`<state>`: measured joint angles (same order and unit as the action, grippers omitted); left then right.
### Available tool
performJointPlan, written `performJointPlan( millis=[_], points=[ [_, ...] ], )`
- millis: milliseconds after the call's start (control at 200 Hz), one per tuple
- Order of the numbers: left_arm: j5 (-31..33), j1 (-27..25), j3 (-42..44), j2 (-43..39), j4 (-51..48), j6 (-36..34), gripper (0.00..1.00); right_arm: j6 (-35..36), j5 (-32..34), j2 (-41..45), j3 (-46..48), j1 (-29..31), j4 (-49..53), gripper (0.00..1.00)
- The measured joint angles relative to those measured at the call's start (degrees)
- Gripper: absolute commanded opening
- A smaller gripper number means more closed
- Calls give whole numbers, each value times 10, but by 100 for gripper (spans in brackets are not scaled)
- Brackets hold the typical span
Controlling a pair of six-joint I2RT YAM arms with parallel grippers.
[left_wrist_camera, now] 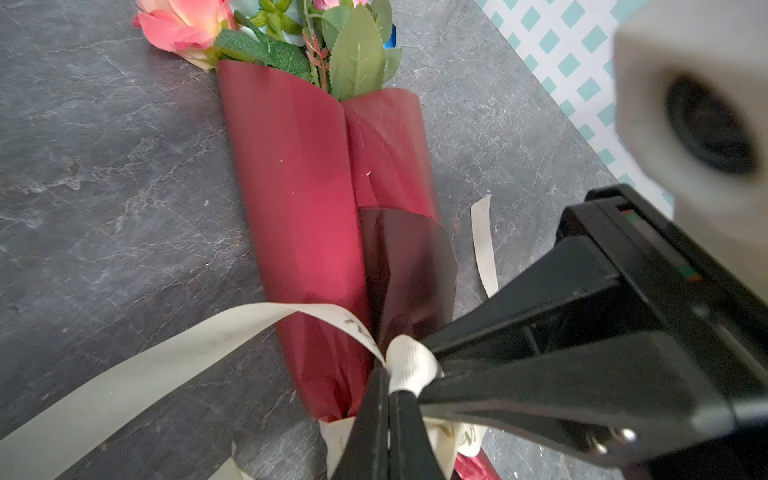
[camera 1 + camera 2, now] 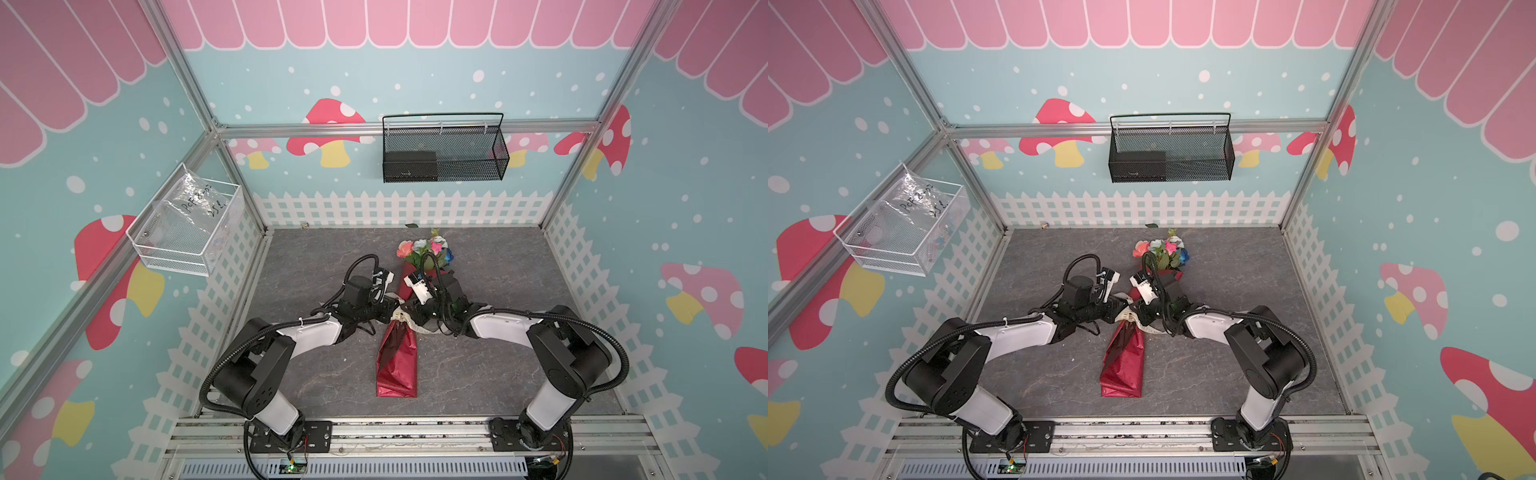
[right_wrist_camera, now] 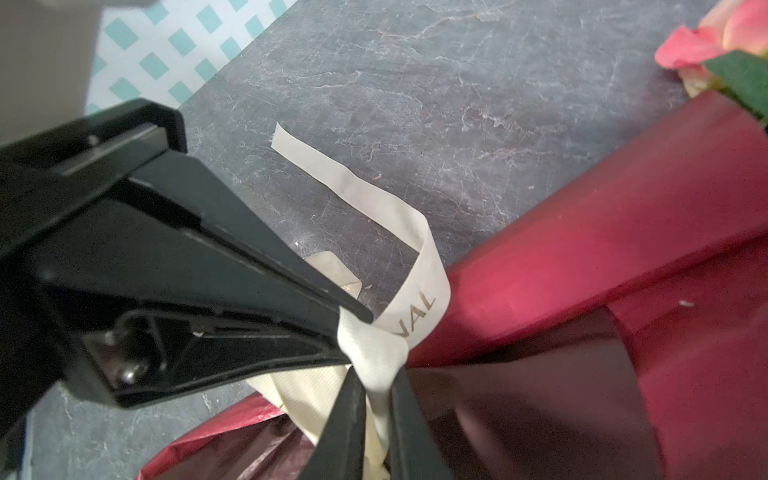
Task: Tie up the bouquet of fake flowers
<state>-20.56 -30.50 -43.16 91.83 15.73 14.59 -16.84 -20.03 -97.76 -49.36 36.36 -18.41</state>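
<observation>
The bouquet of fake flowers point(image 2: 397, 361) point(image 2: 1123, 365) lies lengthwise on the grey table. Its blooms point(image 2: 428, 249) point to the back, and shiny red paper point(image 1: 299, 199) point(image 3: 602, 232) wraps the stems. A cream lettered ribbon point(image 1: 166, 374) point(image 3: 419, 266) circles its narrow waist. Both grippers meet there. My left gripper point(image 1: 388, 395) point(image 2: 392, 311) is shut on a fold of the ribbon. My right gripper point(image 3: 378, 390) point(image 2: 410, 313) is shut on the ribbon right beside it, fingertips almost touching the left ones. A short ribbon tail point(image 1: 484, 245) lies loose on the table.
A black mesh basket point(image 2: 444, 149) hangs on the back wall. A white wire basket point(image 2: 187, 224) holding a plastic bag hangs on the left wall. A stray leaf point(image 2: 411, 225) lies at the table's back edge. Fence-printed walls close in three sides.
</observation>
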Motion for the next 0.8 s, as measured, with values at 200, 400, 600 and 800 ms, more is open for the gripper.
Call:
performJointPlan(
  millis=[200,400,600,800],
  points=[
    [-6,0,0,0,-1,7,32,-9,19,9,15,0,-16,0],
    [1,9,31,-36,2,33,55,-47,62,66,85,0,-28,0],
    [22,21,64,-98,-6,64,54,-94,89,96,144,0,-65,0],
    [34,34,95,-122,-20,82,48,-139,120,99,169,0,-88,0]
  ],
)
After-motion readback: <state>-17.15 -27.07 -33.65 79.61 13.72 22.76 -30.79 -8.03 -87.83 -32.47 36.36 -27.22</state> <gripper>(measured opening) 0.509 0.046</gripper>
